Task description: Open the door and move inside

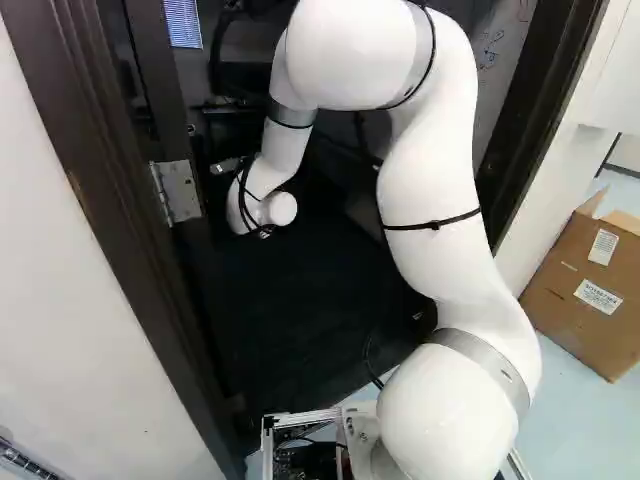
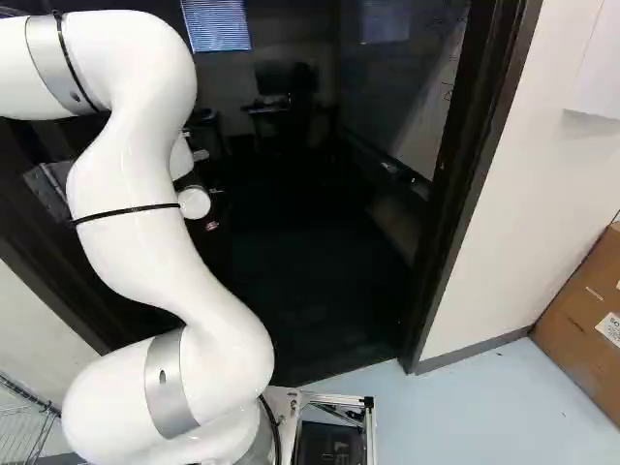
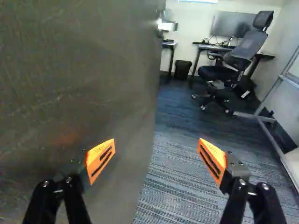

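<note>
The door (image 3: 79, 70) stands swung inward, its broad dark face filling one side of the wrist view. A silver handle (image 3: 168, 25) juts out at its far edge. My gripper (image 3: 156, 158) is open with nothing between its fingers; one finger is in front of the door's face, the other over the carpet beyond the door's edge. In the left base view a metal hinge (image 1: 177, 191) shows beside the arm's wrist. The dark door frame (image 2: 475, 184) borders the opening, and the arm reaches through it. Against the dark room, the gripper cannot be made out in the base views.
Inside the room are carpet (image 3: 173, 154), an office chair (image 3: 229, 67), a desk (image 3: 210, 46), a black bin (image 3: 182, 69) and a metal-framed board (image 3: 275, 88) along the side. Outside, a cardboard box (image 1: 585, 290) stands by the wall (image 2: 533, 174), right of the doorway.
</note>
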You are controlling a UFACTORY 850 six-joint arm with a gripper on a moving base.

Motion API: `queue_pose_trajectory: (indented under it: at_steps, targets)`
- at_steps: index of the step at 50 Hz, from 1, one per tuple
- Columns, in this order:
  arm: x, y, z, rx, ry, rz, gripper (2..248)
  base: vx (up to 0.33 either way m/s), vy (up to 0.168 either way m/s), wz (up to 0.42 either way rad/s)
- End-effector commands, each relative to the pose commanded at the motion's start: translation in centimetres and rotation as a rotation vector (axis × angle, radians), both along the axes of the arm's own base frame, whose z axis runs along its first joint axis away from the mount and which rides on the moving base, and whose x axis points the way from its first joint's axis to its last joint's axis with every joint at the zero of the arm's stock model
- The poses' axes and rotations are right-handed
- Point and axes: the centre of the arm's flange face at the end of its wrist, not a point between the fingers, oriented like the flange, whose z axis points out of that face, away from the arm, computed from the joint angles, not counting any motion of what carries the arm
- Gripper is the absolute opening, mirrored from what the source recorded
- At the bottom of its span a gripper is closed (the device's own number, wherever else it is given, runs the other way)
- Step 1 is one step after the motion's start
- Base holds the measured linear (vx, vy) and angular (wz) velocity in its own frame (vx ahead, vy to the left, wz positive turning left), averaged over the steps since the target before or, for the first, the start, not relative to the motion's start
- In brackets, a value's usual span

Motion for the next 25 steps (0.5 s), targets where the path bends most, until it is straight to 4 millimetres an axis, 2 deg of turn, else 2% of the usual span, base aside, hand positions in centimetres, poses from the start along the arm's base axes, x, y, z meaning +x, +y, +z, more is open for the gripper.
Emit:
queue_pose_trajectory:
  at_steps: [25]
  targets:
    - [0.07,0.29,-0.03,0.001,-0.001,0.004,247,0.000,0.000,0.000]
